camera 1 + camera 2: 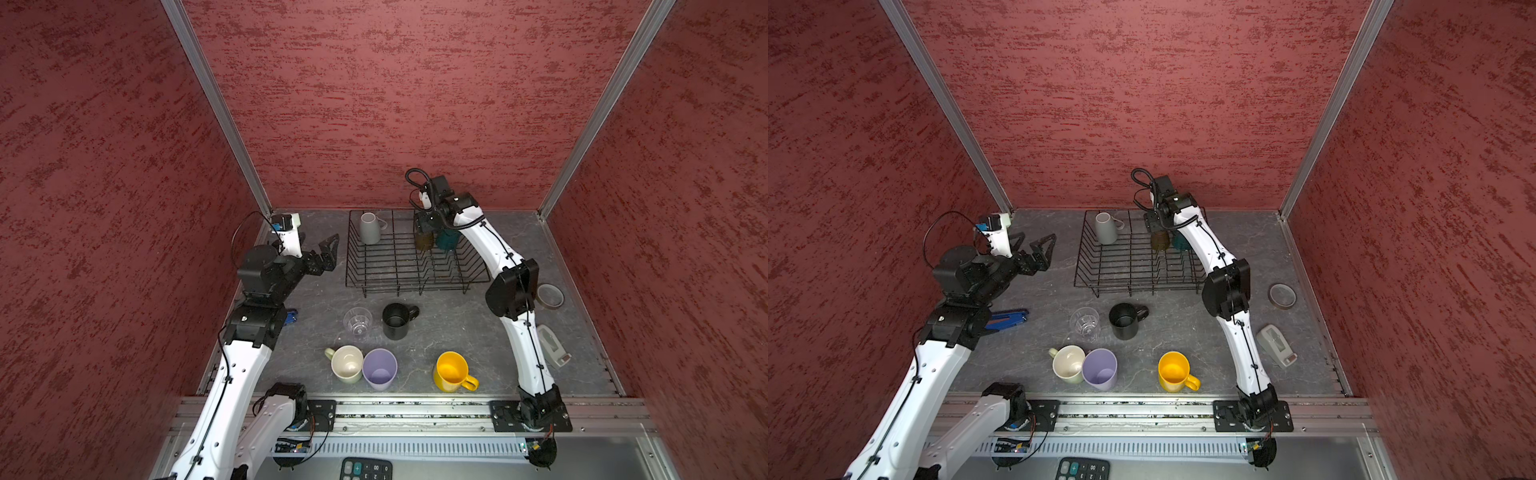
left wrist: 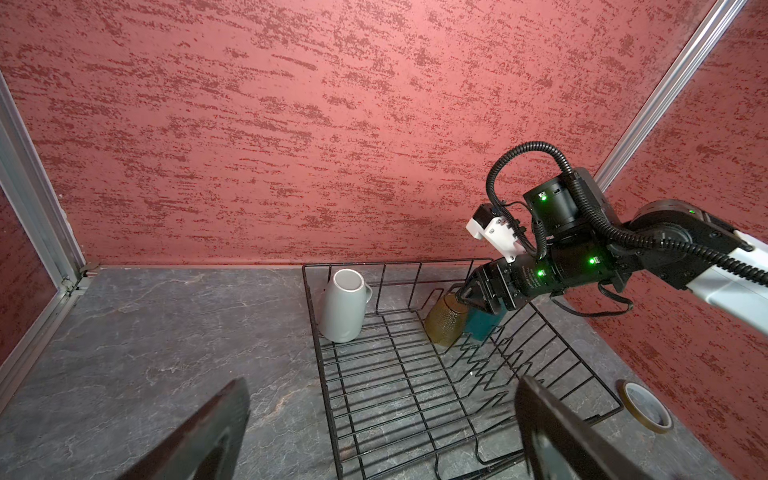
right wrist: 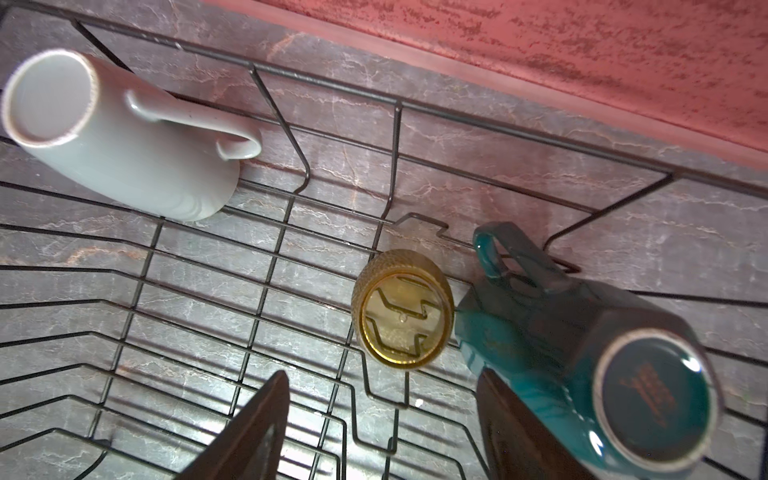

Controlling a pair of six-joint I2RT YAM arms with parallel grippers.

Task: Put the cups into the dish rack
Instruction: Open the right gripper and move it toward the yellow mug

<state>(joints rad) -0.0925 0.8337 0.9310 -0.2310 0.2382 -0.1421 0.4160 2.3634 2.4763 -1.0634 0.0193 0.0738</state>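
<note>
Release step, judged: right gripper [image 3: 382, 382], fingers spread and empty, hangs over the brown cup [image 3: 403, 307], inverted at the back of the dish rack [image 1: 390, 266] beside the teal mug [image 3: 582, 353]. Left gripper [image 1: 328, 253] (also spread) hangs left of the rack. Next, likely: lift clear, fetch the black mug [image 1: 397, 322] in front of the rack.

Glossy teal mug [image 3: 523, 340], wire dish rack [image 1: 415, 276]

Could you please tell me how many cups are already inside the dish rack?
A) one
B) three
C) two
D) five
B: the grey mug, the brown cup and the teal mug all sit base up inside the dish rack, along its far side.
</note>
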